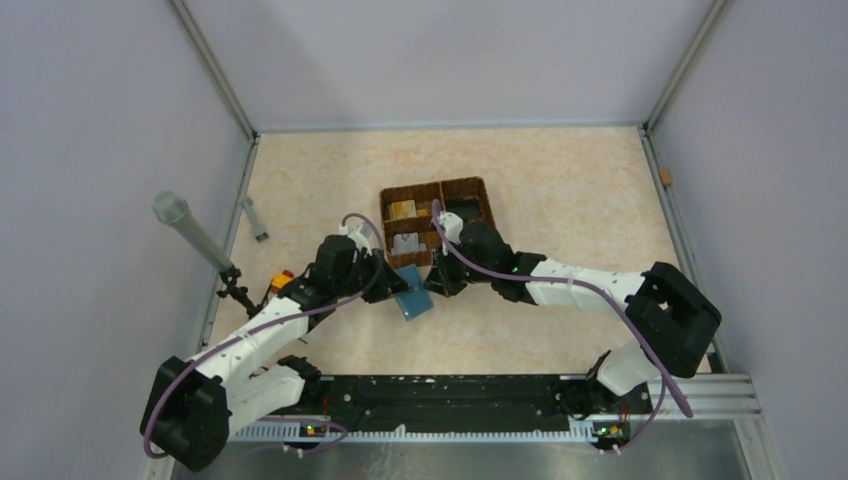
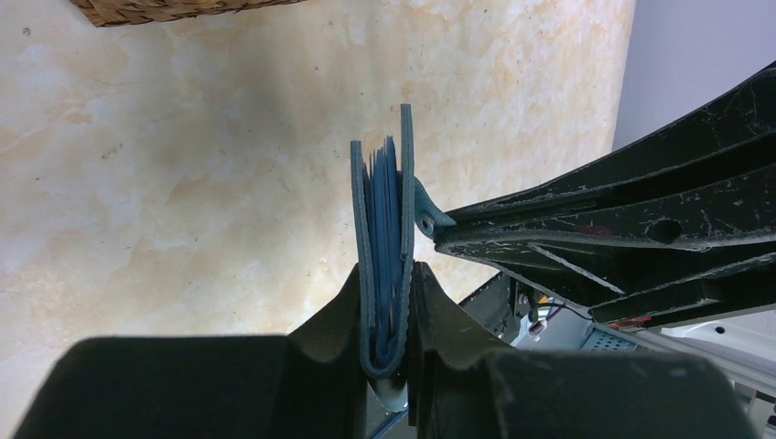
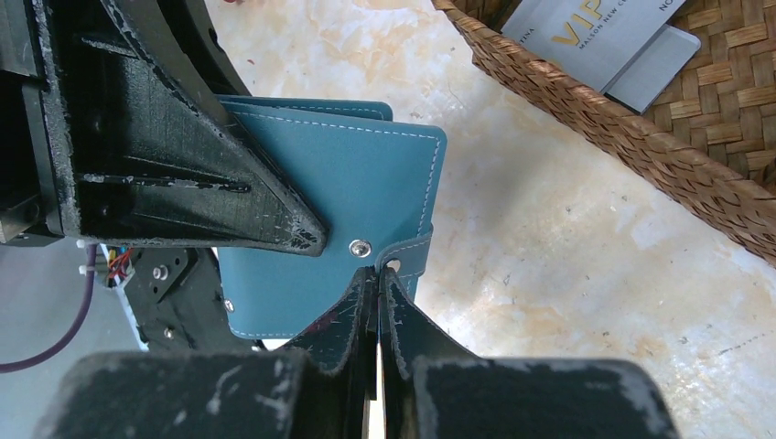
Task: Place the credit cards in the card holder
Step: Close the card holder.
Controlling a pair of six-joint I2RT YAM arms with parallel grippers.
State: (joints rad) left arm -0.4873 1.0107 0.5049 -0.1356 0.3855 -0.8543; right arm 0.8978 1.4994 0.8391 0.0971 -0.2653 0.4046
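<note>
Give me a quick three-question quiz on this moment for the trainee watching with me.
1. True or false: the wallet in the left gripper is spread wide open.
2. Where is the grey card? A) in the basket B) inside the wallet C) between a gripper's fingers
3. Fill in: the right gripper is closed on the wallet's ____.

Key: 1 false, it is folded; 2 A; 3 strap.

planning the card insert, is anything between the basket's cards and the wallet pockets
Yes. The flat teal folding card holder is folded closed, clamped in the left gripper, so its cover blocks the pockets. The right gripper pinches only its strap tab. The white-grey credit cards lie in the brown wicker basket, behind its wall.
</note>
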